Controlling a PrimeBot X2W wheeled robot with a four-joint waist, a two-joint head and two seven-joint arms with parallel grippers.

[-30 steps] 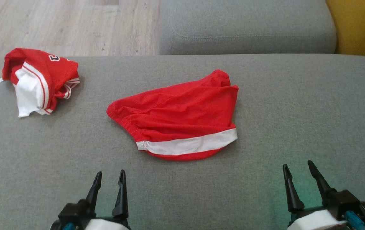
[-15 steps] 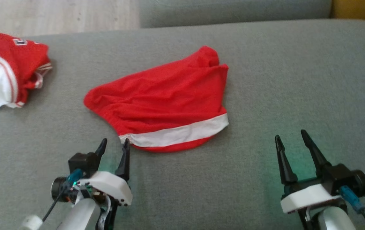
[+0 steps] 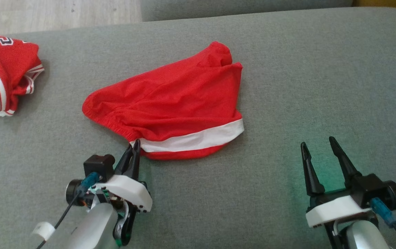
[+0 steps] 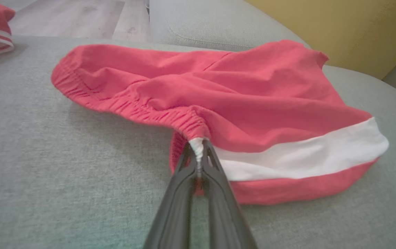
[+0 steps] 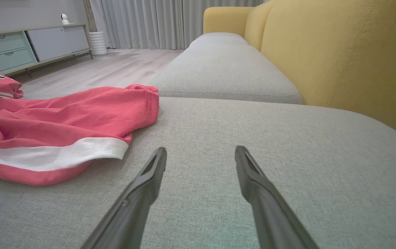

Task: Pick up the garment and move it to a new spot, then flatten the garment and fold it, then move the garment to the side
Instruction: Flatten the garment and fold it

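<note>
1. Sofa seat (image 3: 322, 86), grey and woven, is carrying both pieces of clothing. A second grey cushion (image 5: 225, 69) is lying beyond it, with a yellow backrest (image 5: 340, 52) rising along the robot's right side.
2. Pale wood floor (image 3: 63, 14) is showing past the far left edge of the seat.
3. Garment (image 3: 177, 100), red shorts with a white band, is lying crumpled near the middle of the seat. Its long axis is running across the head view, with the right end angling slightly away from the robot. The gathered elastic waistband (image 3: 96, 110) is facing the robot's left. The white band (image 3: 198, 138) is running along the near edge.
4. Second red piece (image 3: 7, 65), trimmed in white stripes, is sitting bunched at the far left of the seat, well apart from the shorts. A white character outlined in black (image 3: 6, 40) is showing on it, too folded over to be read.
5. Right tool (image 3: 317, 143) is hovering low over bare cushion to the right of the shorts, its fingers spread apart and gripping nothing.
6. Left tool (image 3: 134, 147) is pinching the near-left corner of the shorts, fingers clenched where the white band is meeting the waistband, as the left wrist view is showing.
</note>
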